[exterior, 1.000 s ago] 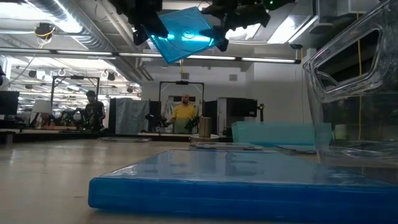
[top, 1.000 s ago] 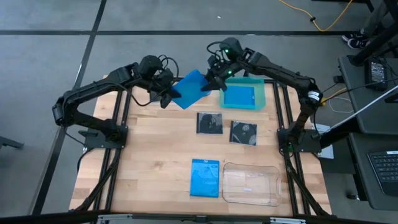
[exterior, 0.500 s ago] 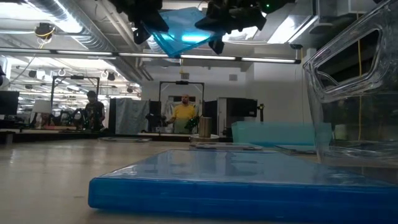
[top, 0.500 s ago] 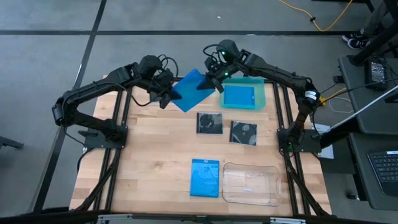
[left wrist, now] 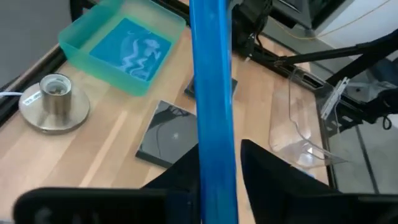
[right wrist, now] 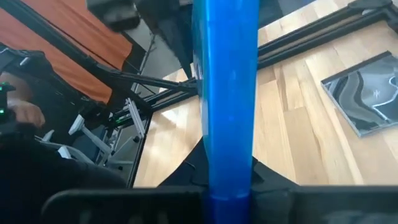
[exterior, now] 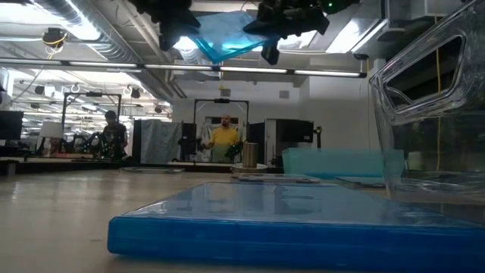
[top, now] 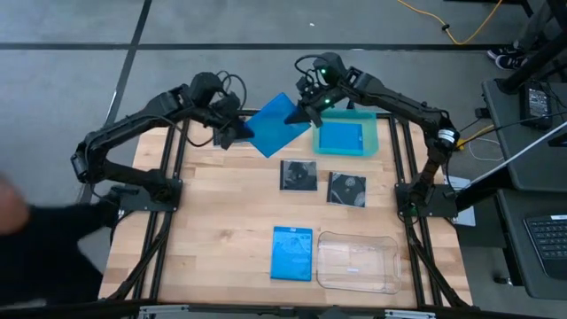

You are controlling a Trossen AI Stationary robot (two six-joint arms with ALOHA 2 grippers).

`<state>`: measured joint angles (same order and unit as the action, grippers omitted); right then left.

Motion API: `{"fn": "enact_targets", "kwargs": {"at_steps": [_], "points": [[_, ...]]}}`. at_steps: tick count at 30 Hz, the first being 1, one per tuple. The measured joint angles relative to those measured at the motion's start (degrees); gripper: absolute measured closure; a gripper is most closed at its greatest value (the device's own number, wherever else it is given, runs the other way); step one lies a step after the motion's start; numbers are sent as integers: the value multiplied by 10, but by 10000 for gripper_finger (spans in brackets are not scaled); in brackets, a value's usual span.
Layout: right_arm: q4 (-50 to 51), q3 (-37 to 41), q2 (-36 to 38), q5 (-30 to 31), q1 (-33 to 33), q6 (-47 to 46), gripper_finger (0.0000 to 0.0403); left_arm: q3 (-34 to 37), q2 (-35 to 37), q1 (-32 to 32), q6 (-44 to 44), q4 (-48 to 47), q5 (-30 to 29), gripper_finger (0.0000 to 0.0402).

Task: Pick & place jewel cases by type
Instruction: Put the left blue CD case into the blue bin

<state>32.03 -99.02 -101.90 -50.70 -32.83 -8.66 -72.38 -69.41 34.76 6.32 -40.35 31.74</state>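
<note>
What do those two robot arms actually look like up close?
Both the left arm and the right arm are slim, black and jointed, with black cables looped near the wrists. A green light glows on the right wrist. Each ends in two dark flat fingers.

One bright blue jewel case (top: 276, 125) is held tilted in the air at the upper middle of the high view. A second blue case (top: 340, 138) is seen flat inside the teal tray (top: 375, 135) at upper right. A third blue case (top: 292, 253) is laid flat at lower centre. Two dark squarish cases (top: 299, 175) (top: 347, 189) are laid side by side at the centre.
</note>
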Motion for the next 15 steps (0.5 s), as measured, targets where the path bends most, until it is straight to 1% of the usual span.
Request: {"fn": "enact_targets", "kwargs": {"at_steps": [3,6,8,12,15], "points": [[53,0,15,9,-14,19,385,-28,18,29,-18,-32,-3,282],[130,0,34,51,-36,46,385,-62,36,67,-34,-72,-9,260],[201,0,48,86,-54,62,385,-75,47,87,-40,-88,-18,250],[341,0,63,159,-105,79,385,-78,74,105,-41,-101,-38,238],[400,0,68,185,-149,83,385,-78,83,107,-41,-118,-39,236]]}}
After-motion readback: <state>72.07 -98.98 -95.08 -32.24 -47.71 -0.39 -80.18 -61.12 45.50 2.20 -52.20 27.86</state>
